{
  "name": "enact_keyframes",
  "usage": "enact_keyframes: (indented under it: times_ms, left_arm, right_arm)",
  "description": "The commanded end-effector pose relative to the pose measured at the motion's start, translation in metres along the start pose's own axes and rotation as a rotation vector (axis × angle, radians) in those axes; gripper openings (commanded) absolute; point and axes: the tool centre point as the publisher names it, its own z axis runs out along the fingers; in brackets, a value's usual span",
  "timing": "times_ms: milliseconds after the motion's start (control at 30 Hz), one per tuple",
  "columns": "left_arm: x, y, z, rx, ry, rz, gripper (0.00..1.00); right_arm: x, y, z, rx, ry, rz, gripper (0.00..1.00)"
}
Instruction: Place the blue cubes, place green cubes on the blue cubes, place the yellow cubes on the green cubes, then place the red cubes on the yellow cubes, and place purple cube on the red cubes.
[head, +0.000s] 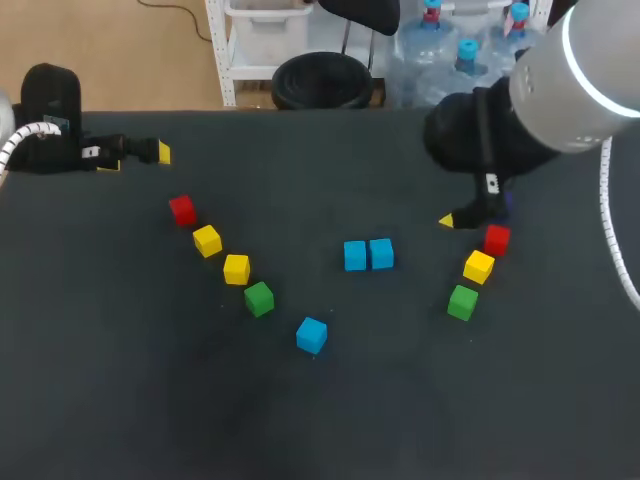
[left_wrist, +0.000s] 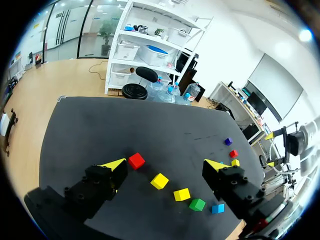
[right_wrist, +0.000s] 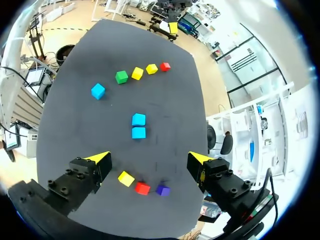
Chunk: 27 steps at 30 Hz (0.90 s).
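Note:
Two blue cubes (head: 368, 254) sit side by side at the table's middle; a third blue cube (head: 311, 334) lies nearer the front. Left of them a diagonal row runs red cube (head: 182, 209), yellow (head: 207, 240), yellow (head: 237, 268), green (head: 259, 298). On the right stand a red cube (head: 496, 239), a yellow (head: 478, 266) and a green (head: 462, 301). The purple cube (right_wrist: 162, 190) lies beside that red cube (right_wrist: 142, 188), under my right gripper (right_wrist: 149, 158), which is open. My left gripper (left_wrist: 165, 165) is open at the far left, behind the left red cube (left_wrist: 136, 160).
My right arm (head: 520, 120) covers the back right of the dark table (head: 150, 400) in the head view and hides the purple cube there. My left arm (head: 50, 140) stays near the back left corner.

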Motion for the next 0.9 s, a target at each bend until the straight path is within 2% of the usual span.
enact_keyframes:
  times_ms: [33,100,133,267,333,367,433,567,633,667,700,733,767,800,833,900]
  left_arm:
    - [0.001,0.002,0.000,0.006,-0.004,0.001,1.00]
    - [0.001,0.002,0.000,0.006,-0.004,0.001,1.00]
    - [0.002,-0.005,0.004,0.011,0.036,0.023,1.00]
    - [0.005,-0.034,0.017,-0.001,0.163,0.206,1.00]
    - [0.008,-0.047,0.024,-0.019,0.197,0.317,1.00]
    - [0.012,-0.056,0.030,-0.029,0.221,0.404,1.00]
    - [0.021,-0.072,0.040,-0.035,0.239,0.550,1.00]
    - [0.049,-0.097,0.054,0.028,0.323,0.689,1.00]
    - [0.061,-0.100,0.059,0.015,0.350,0.721,1.00]
    - [0.067,-0.099,0.064,-0.077,0.282,0.792,1.00]
    - [0.073,-0.097,0.069,-0.167,0.248,0.889,1.00]
    - [0.082,-0.096,0.073,-0.160,0.252,0.911,1.00]
    - [0.090,-0.098,0.074,-0.062,0.271,0.835,1.00]
    - [0.097,-0.099,0.075,-0.031,0.296,0.817,1.00]
    - [0.105,-0.097,0.077,-0.065,0.302,0.877,1.00]
    - [0.116,-0.096,0.081,-0.046,0.325,0.885,1.00]
  right_arm:
    - [0.001,0.003,0.001,0.037,0.001,0.002,1.00]
    - [0.001,0.003,0.001,0.037,0.001,0.002,1.00]
    - [0.001,0.003,0.001,0.037,0.001,0.002,1.00]
    - [0.001,0.003,0.001,0.037,0.001,0.002,1.00]
    - [0.001,0.003,0.001,0.037,0.001,0.002,1.00]
    - [0.001,0.003,0.001,0.037,0.001,0.002,1.00]
    - [0.001,0.003,0.001,0.037,0.001,0.002,1.00]
    - [0.001,0.003,0.001,0.037,0.001,0.002,1.00]
    - [0.001,0.003,0.001,0.037,0.001,0.002,1.00]
    - [0.001,0.003,0.001,0.037,0.001,0.002,1.00]
    - [0.001,0.003,0.001,0.037,0.001,0.002,1.00]
    - [0.001,0.003,0.001,0.037,0.001,0.002,1.00]
    - [0.001,0.003,0.001,0.037,0.001,0.002,1.00]
    - [0.001,0.003,0.001,0.037,0.001,0.002,1.00]
    - [0.001,0.003,0.001,0.037,0.001,0.002,1.00]
    - [0.001,0.003,0.001,0.037,0.001,0.002,1.00]
